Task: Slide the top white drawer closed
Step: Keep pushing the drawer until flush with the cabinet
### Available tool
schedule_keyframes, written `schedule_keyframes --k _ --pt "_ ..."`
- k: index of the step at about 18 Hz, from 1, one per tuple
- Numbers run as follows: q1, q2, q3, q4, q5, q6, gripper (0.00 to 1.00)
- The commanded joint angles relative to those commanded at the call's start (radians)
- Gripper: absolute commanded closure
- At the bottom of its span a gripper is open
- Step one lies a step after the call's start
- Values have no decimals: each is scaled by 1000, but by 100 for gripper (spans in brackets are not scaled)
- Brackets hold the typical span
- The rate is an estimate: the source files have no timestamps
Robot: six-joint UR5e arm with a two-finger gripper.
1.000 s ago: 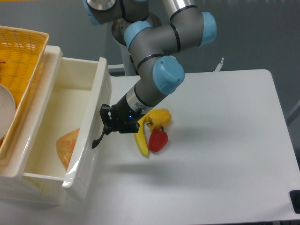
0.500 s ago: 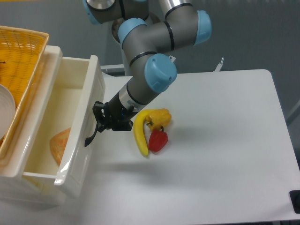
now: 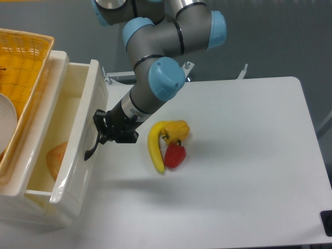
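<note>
The top white drawer point(image 3: 78, 140) juts out of the white cabinet at the left, partly open, with an orange-tan object point(image 3: 56, 158) lying inside. Its black curved handle point(image 3: 93, 148) hangs on the front panel. My gripper point(image 3: 102, 129) sits right against that front panel at the handle. Whether its fingers are around the handle or just pressed to the panel is hidden, and the frame does not show the gap between them. The lower drawer is out of sight beneath.
A yellow woven basket point(image 3: 21, 62) holding a white dish point(image 3: 6, 124) rests on the cabinet top. A banana point(image 3: 154, 148), a yellow pepper point(image 3: 176, 129) and a red pepper point(image 3: 175, 155) lie on the white table point(image 3: 249, 171) just right of my gripper.
The drawer front has slid left into the cabinet by a clear amount, and my gripper and arm moved left with it. The fruit stayed put.
</note>
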Motion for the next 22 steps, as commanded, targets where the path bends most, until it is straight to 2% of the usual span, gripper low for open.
schedule_keyframes --k 22 --pt "-78 -11 15 12 5 -49 90"
